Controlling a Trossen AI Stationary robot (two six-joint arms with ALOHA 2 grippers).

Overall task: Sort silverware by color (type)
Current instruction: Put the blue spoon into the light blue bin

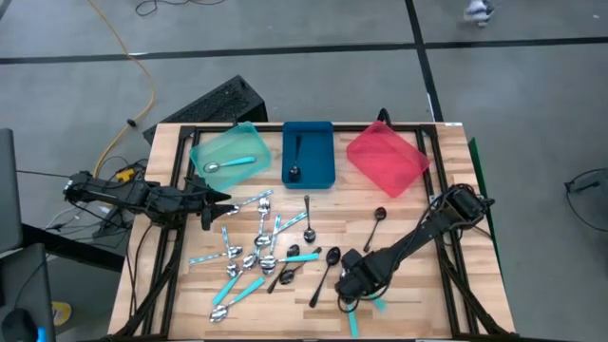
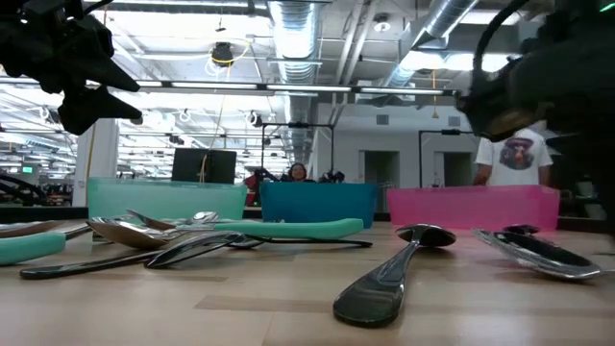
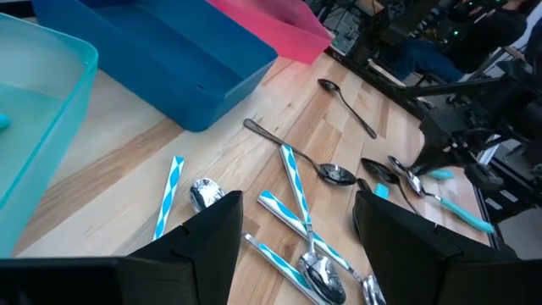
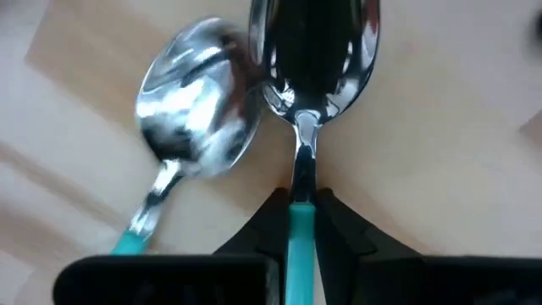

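**Right claw clamped on a teal-handled spoon at the table's near right**

In the high view the right gripper [image 1: 353, 285] hides most of what it holds; only a bit of teal handle pokes out beneath it, and the spoon's bowl cannot be made out there. The right wrist view settles it: the two dark fingers [image 4: 334, 229] press on either side of the teal-handled spoon [image 4: 303, 127] just where the teal handle meets the metal neck, its bowl lying ahead of the fingertips. A second teal-handled spoon [image 4: 190, 127] lies beside it, its bowl touching the first one's bowl, outside the grip.

The low view shows both arms only as dark blurred shapes at the upper corners, and the trays as low coloured walls.

The left gripper [image 1: 211, 198] hangs near the teal tray [image 1: 205, 152], fingers spread wide and holding nothing. That tray holds one teal-handled spoon [image 1: 233, 163]; the blue tray [image 1: 323, 152] holds one black spoon [image 1: 295, 161]; the red tray [image 1: 385, 157] sits tilted at the far right.

The remaining spoons [image 1: 256, 252] lie in a loose heap at the table's middle, overlapping so that a count is unsure. Two black spoons [image 1: 328, 271] lie just beside the right gripper
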